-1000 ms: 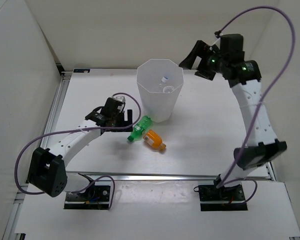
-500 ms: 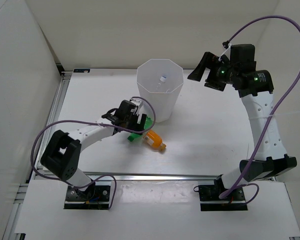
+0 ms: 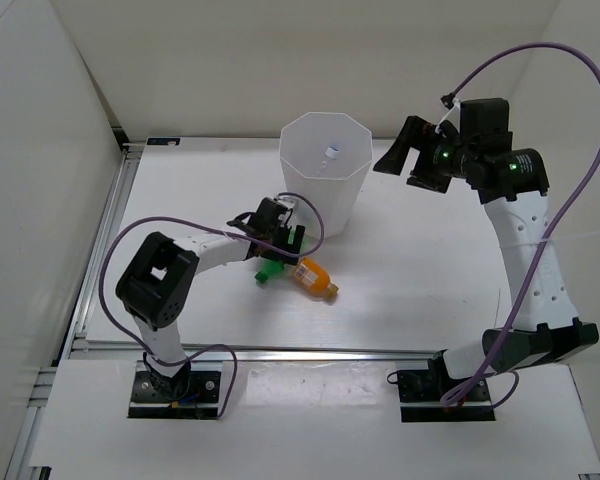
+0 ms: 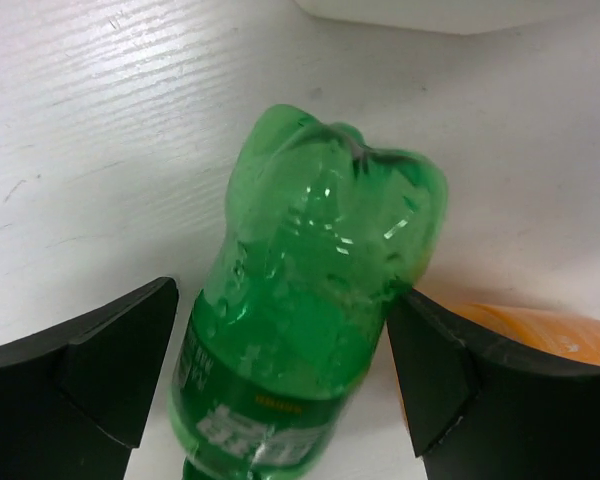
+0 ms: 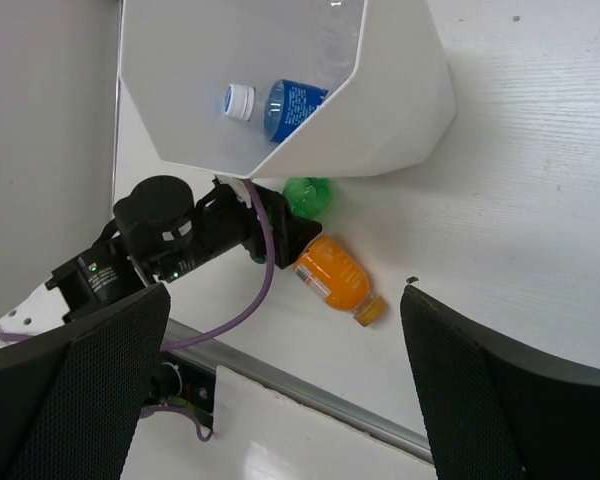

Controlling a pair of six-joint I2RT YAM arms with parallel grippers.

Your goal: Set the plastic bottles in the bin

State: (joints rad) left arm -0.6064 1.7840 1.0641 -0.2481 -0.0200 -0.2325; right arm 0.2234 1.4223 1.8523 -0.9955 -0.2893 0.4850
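Observation:
The green bottle [image 4: 310, 320] lies on its side on the table, just in front of the white bin [image 3: 323, 200]. My left gripper [image 3: 280, 243] is open and low, one finger on each side of the green bottle; the right finger [image 4: 450, 370] touches it and the left finger [image 4: 110, 360] stands a little off. The short orange bottle [image 3: 313, 278] lies right beside it and also shows in the left wrist view [image 4: 540, 335]. A clear bottle with a blue label [image 5: 290, 105] lies inside the bin [image 5: 400, 110]. My right gripper [image 3: 405, 155] is open and empty, high up to the right of the bin.
White walls close in the table at the left, back and right. A metal rail [image 3: 310, 352] runs along the near edge. The left arm's purple cable [image 3: 310, 225] loops close to the bin's base.
My left gripper has moved right to the green bottle and now straddles it. My right arm has swung a little to the right, away from the bin.

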